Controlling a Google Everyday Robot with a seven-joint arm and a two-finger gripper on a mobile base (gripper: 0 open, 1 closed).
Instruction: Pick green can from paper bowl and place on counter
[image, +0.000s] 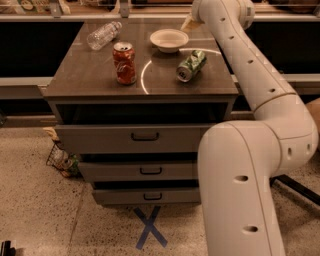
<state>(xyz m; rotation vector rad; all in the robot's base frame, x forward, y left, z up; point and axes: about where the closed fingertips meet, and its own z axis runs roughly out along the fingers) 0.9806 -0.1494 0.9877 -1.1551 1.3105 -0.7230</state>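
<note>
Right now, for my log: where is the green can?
Camera view: the green can lies on the right half of the counter, between the paper bowl and front edge; the gripper hangs at the far edge.

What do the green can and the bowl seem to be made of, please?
The green can looks like thin glossy metal: silver end, dents. The bowl seems matte off-white paper, perhaps foam. The gripper hangs behind the bowl, to its right.

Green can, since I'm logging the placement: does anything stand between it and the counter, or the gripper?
Nothing visible. The green can lies on its side on the counter, beside the paper bowl; the gripper hovers near the counter's far edge.
</note>
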